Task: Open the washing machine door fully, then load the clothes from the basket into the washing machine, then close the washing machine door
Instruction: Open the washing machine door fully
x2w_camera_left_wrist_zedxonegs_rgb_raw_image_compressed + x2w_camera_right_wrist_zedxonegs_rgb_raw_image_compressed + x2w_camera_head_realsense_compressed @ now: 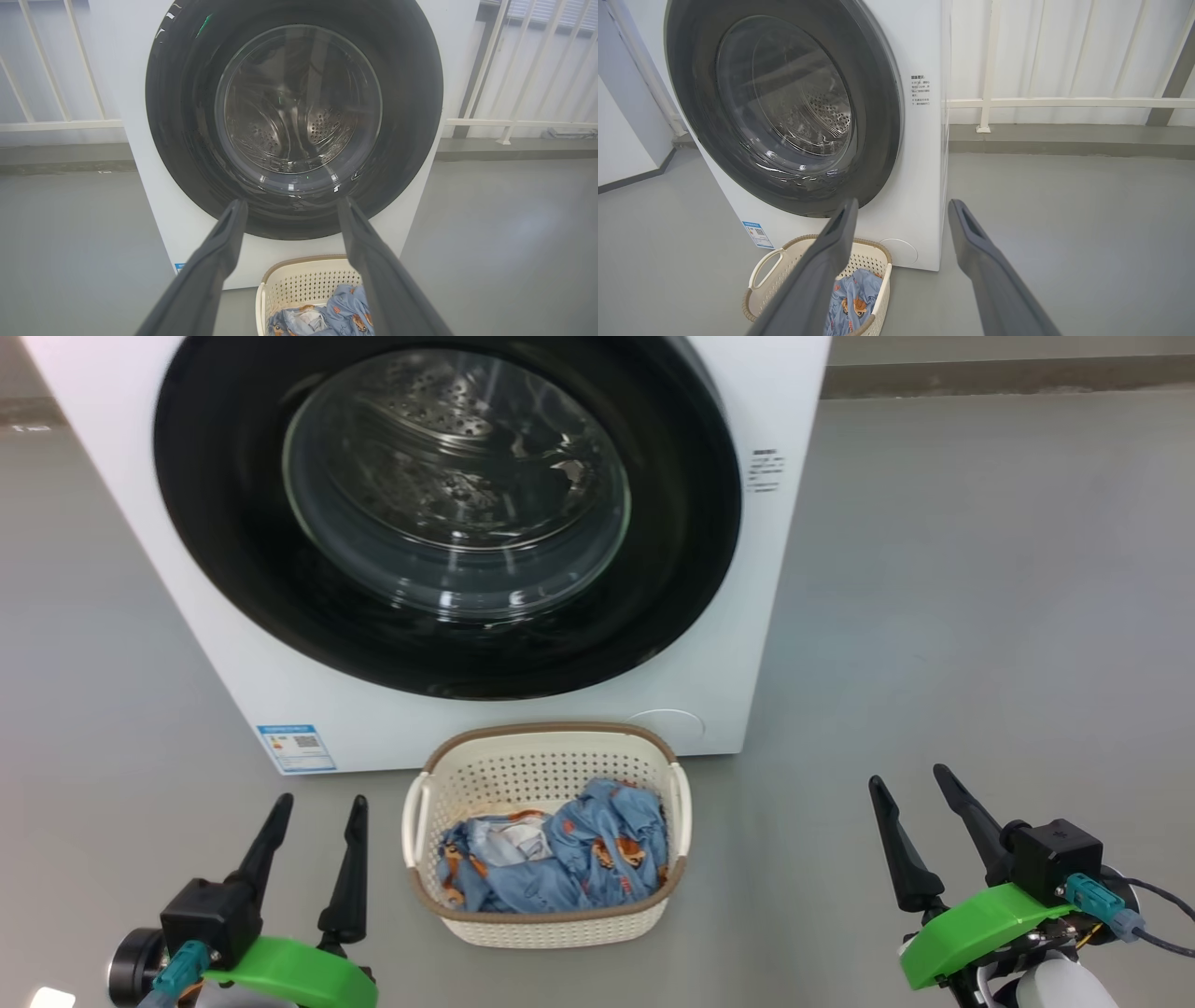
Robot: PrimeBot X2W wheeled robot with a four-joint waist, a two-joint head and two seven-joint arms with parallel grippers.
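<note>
Low at either side, the left gripper (322,800) and right gripper (907,777) stand spread wide, empty, touching nothing. Between them the basket (560,930) holds the clothes (579,859). Just behind it, the washing machine door (224,523) sits closed on the washing machine (780,579).

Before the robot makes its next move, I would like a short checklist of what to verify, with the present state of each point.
1. Left pincer open and empty: ok.
2. Right pincer open and empty: ok.
3. Washing machine door opened fully: not ok, it sits shut against the washing machine.
4. Clothes lying inside the basket: ok.
5. Basket out of the door's swing path: cannot tell; it stands on the floor directly below the door.
</note>
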